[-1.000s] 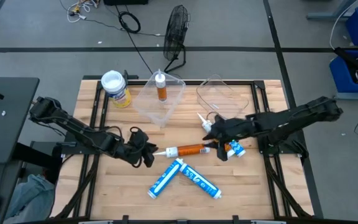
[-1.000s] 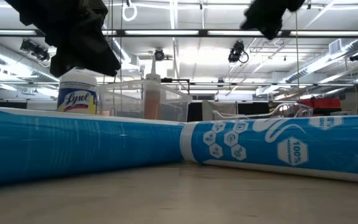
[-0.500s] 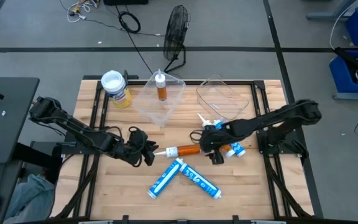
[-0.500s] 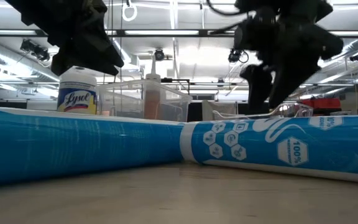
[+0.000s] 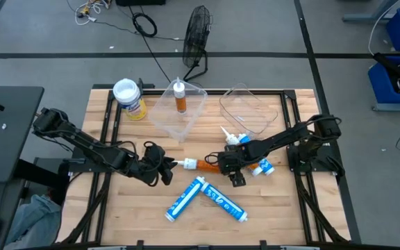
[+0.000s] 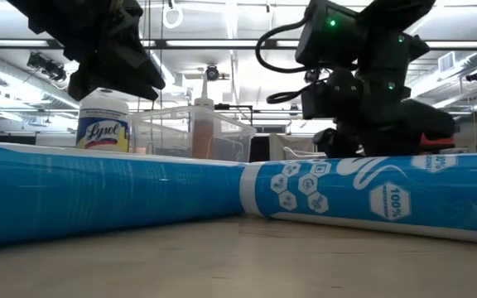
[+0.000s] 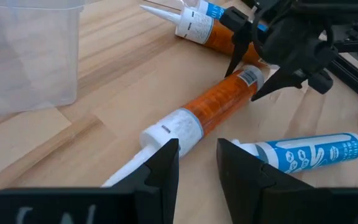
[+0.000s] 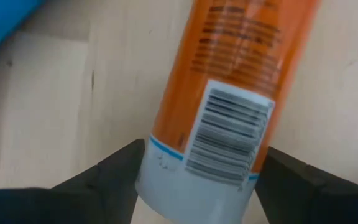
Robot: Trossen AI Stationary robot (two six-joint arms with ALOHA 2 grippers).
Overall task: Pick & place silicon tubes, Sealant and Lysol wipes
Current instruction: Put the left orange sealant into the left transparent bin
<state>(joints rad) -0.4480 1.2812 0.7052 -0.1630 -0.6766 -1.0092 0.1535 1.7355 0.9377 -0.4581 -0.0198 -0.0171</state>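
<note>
Right gripper [image 5: 229,169]: jaws spread, straddling the base end of the orange tube [image 5: 207,165], not yet closed on it; wrist view cuts the tube off beyond its barcode. Left gripper [image 5: 171,166]: jaws narrowly parted at the tube's white nozzle; contact cannot be told. Low view: two blue-white tubes [image 6: 238,199] block most of the worktop [image 5: 276,208]. Lysol wipes [image 5: 130,98] upright at the far left corner, beside a clear bin [image 5: 189,111]. Versus a second ago: right arm has come down from beside the tube onto its base; left arm unchanged.
</note>
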